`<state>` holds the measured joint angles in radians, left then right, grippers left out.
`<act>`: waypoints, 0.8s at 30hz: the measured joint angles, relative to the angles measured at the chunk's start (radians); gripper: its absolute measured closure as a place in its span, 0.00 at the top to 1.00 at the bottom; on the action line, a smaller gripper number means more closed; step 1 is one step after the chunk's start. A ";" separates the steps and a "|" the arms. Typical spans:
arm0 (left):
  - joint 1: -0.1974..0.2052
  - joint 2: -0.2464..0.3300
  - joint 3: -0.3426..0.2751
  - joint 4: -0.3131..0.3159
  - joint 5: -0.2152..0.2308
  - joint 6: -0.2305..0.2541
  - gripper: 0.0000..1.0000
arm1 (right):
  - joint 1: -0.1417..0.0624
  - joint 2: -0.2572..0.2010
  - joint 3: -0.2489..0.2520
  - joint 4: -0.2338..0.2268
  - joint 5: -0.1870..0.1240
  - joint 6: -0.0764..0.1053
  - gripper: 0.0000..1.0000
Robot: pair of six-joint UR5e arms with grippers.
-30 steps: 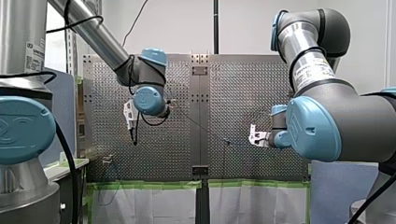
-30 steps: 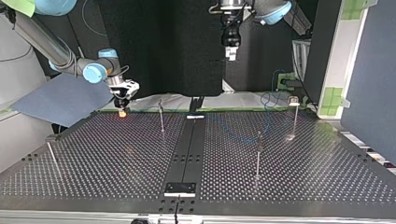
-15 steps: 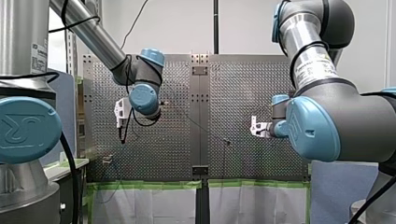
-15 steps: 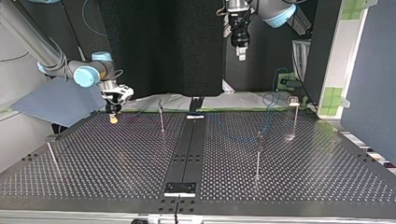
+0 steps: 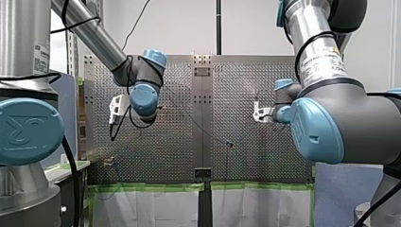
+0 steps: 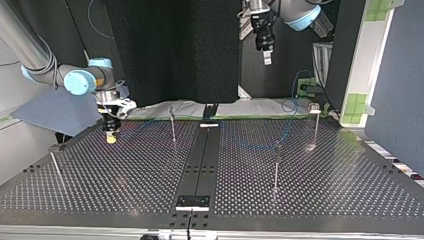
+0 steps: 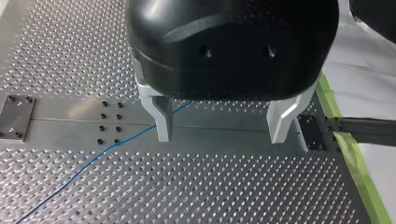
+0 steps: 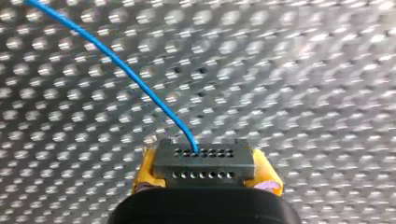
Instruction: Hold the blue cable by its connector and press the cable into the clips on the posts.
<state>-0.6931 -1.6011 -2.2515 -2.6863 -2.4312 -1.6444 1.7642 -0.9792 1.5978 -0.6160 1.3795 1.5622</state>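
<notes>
In the right wrist view my right gripper [image 8: 205,183] has its yellow pads [image 8: 145,173] shut on a grey connector [image 8: 204,161]. The blue cable [image 8: 126,70] runs out of that connector over the perforated table. At the top view's left, my right gripper [image 6: 110,138] hangs low over the table [image 6: 125,185]. My left gripper [image 6: 268,56] hangs high at the back, right of the middle. The left wrist view shows it [image 7: 223,136] open with nothing between its metal fingers [image 7: 163,122]; the cable [image 7: 93,159] lies on the plate below.
Thin posts stand on the table: one [image 6: 172,125] left of the centre rail [image 6: 202,165], two to its right [image 6: 276,165] [image 6: 315,125], one [image 6: 54,167] at the left edge. The cable loops [image 6: 289,105] at the back right. Green tape [image 7: 355,168] marks the table edge.
In the top view my right gripper has moved left and nearer the camera with the connector. My left gripper has drifted right at the back, still open.
</notes>
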 joint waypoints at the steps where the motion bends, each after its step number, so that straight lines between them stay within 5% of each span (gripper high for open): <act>1: 0.005 0.009 0.000 0.007 -0.005 0.011 1.00 | 0.001 -0.006 0.000 0.002 0.000 0.000 0.00; 24: 0.015 0.026 0.000 0.022 -0.017 0.032 1.00 | 0.004 -0.019 0.000 0.005 0.000 0.000 0.00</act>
<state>-0.6784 -1.5746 -2.2515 -2.6646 -2.4485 -1.6122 1.7680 -0.9980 1.5978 -0.6106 1.3792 1.5619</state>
